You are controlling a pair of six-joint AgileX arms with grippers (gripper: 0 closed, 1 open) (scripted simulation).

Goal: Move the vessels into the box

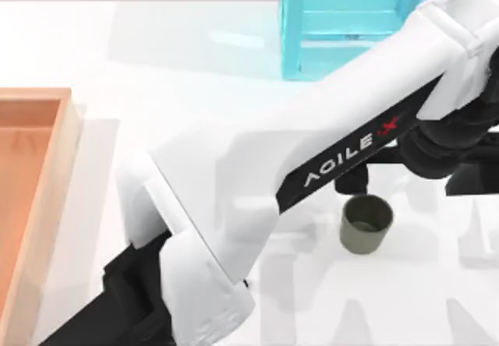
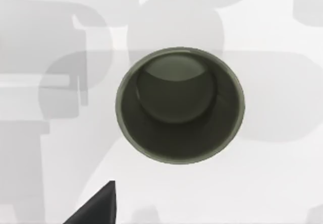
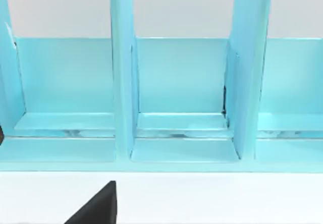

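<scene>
One of the vessels, a dark olive-grey cup [image 1: 365,223], stands upright on the white table right of centre. My left arm reaches across the table from the lower left, and my left gripper [image 1: 360,178] hangs over the cup's far side. The left wrist view looks straight down into the cup [image 2: 180,104], which has nothing inside it, and a dark corner of the gripper shows at the frame's edge. The box [image 1: 66,135], orange-brown wood with a light rim, lies at the table's left edge. My right gripper [image 3: 96,209] faces the shelf unit.
A turquoise shelf unit [image 1: 343,19] stands at the back of the table, right of centre. In the right wrist view its upright dividers [image 3: 122,72] split it into open compartments. White tabletop lies between the cup and the box.
</scene>
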